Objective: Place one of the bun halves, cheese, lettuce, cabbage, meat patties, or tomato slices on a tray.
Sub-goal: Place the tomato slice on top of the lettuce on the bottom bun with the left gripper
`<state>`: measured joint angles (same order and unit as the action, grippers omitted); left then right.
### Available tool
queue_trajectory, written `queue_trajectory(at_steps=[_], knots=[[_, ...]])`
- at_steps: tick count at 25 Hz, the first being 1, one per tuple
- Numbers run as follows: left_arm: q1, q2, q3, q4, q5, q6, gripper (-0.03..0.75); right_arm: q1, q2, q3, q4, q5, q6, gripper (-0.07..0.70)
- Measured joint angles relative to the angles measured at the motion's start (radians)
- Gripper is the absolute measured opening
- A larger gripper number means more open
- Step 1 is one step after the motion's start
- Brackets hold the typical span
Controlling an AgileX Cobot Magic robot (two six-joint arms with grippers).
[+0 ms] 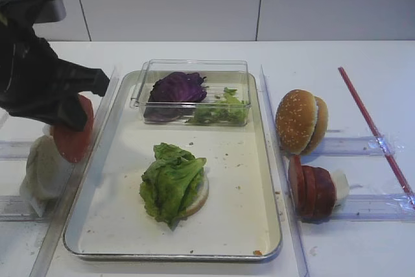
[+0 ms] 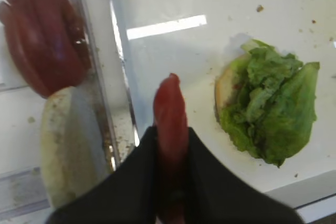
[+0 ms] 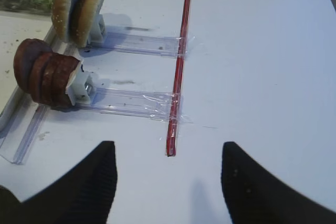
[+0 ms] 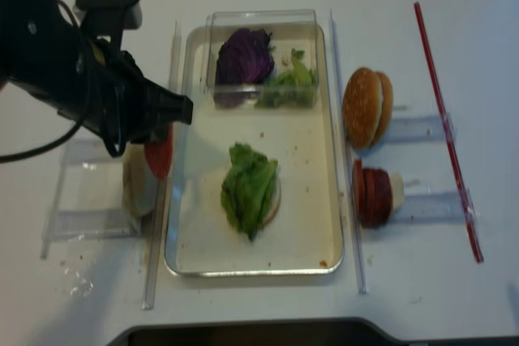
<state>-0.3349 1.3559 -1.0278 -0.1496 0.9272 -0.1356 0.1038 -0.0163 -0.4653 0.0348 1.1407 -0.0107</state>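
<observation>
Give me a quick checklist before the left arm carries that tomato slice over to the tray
1. Grip: left gripper is shut on a tomato slice, held on edge. Ok.
2. Landing spot: the lettuce on a bun half lies uncovered in the tray. Ok.
3. Position: the slice hangs over the tray's left rim, not yet above the lettuce. Not ok.
4. Orientation: the slice stands upright and must lie flat to stack. Not ok.
5. Right gripper is open over bare table beside the red strip, away from the tray. Ok.
6. Firmness of the grip: cannot tell.
</observation>
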Motion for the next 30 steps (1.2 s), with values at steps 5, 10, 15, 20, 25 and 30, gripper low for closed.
queue_trajectory(at_steps=[5, 10, 15, 20, 25, 30], knots=[[0.000, -0.003, 0.065, -0.155, -0.059, 0.114, 0.050, 0.000, 0.000, 0.000, 0.000, 0.000, 0.000, 0.454], [0.000, -0.003, 0.072, -0.343, -0.106, 0.263, 0.050, 0.000, 0.000, 0.000, 0.000, 0.000, 0.000, 0.454], [0.041, 0.004, 0.072, -0.566, -0.112, 0.451, 0.050, 0.000, 0.000, 0.000, 0.000, 0.000, 0.000, 0.454], [0.127, 0.061, 0.072, -0.786, -0.030, 0.642, 0.050, 0.000, 0.000, 0.000, 0.000, 0.000, 0.000, 0.454], [0.149, 0.128, 0.072, -0.948, 0.076, 0.783, 0.050, 0.000, 0.000, 0.000, 0.000, 0.000, 0.000, 0.454], [0.149, 0.174, 0.072, -1.079, 0.170, 0.908, 0.049, 0.000, 0.000, 0.000, 0.000, -0.002, 0.000, 0.454]])
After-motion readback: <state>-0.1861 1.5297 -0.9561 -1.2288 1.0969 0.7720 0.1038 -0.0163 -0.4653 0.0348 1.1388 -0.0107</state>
